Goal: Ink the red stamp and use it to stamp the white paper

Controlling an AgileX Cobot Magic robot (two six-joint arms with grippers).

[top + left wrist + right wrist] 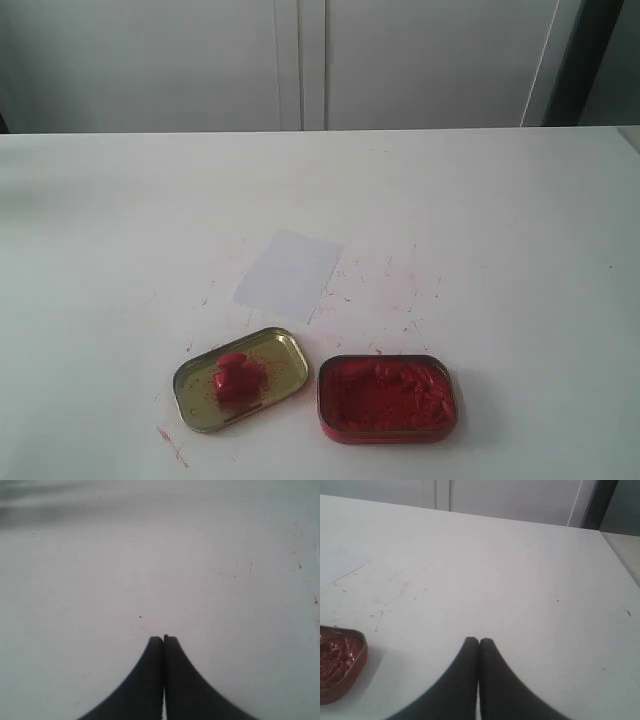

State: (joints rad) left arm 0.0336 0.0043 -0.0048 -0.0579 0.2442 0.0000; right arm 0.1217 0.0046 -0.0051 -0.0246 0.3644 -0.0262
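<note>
The red stamp (236, 378) rests inside the gold-coloured tin lid (285, 347) near the table's front, left of centre. The white paper (289, 274) lies flat just behind the lid. The red tin of red paste (386, 397) sits open to the right of the lid, and its edge shows in the right wrist view as the red tin (340, 661). My left gripper (163, 639) is shut with nothing in it, over bare tabletop. My right gripper (479, 641) is shut and empty too, to the right of the tin. Neither gripper shows in the exterior view.
Red specks and smears mark the white tabletop (500, 220) around the paper and tins. A white cabinet wall (300, 60) stands behind the table's far edge. The table's right edge (620, 560) shows in the right wrist view.
</note>
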